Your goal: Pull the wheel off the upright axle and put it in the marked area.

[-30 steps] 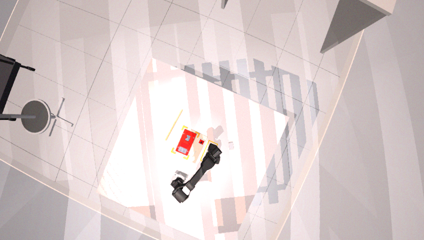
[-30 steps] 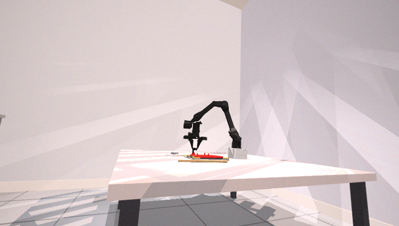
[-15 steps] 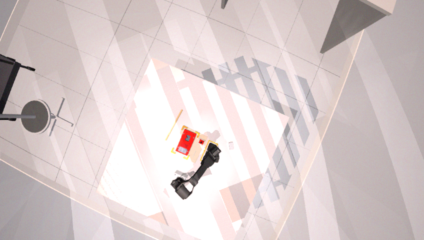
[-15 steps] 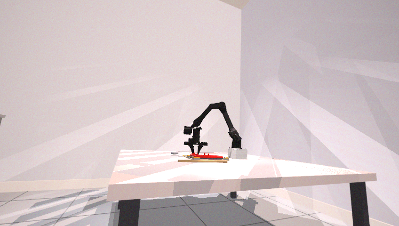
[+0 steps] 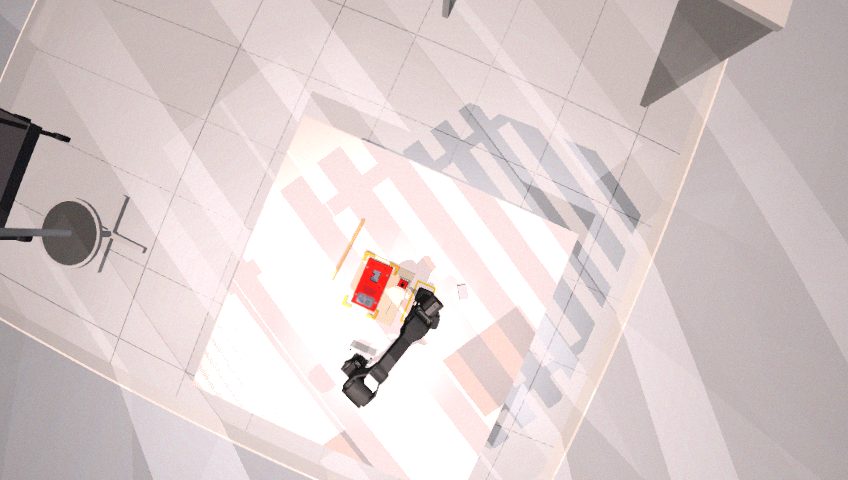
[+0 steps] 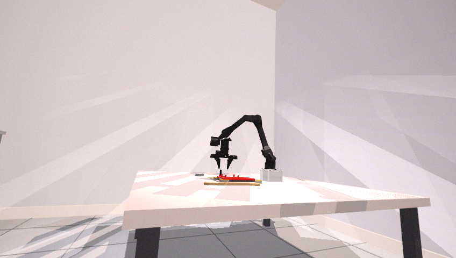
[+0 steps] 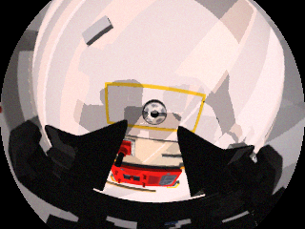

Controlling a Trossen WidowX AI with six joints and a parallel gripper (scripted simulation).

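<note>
Sunlit pale table [image 6: 223, 198] bears the wheel [image 7: 154, 113] beneath the spread pincer [image 7: 152, 147].

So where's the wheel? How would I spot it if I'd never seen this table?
Find the red board on the table, then the yellow-outlined rectangle just past it. The wheel lies inside that outline, between and beyond the tips of the open end effector. It is the only small, round, shiny grey thing there, with a dark hole in its middle.

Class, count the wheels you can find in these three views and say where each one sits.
1. The wheel lies inside the yellow marked area, ahead of the open gripper and apart from its fingers. Others may be hidden.
</note>
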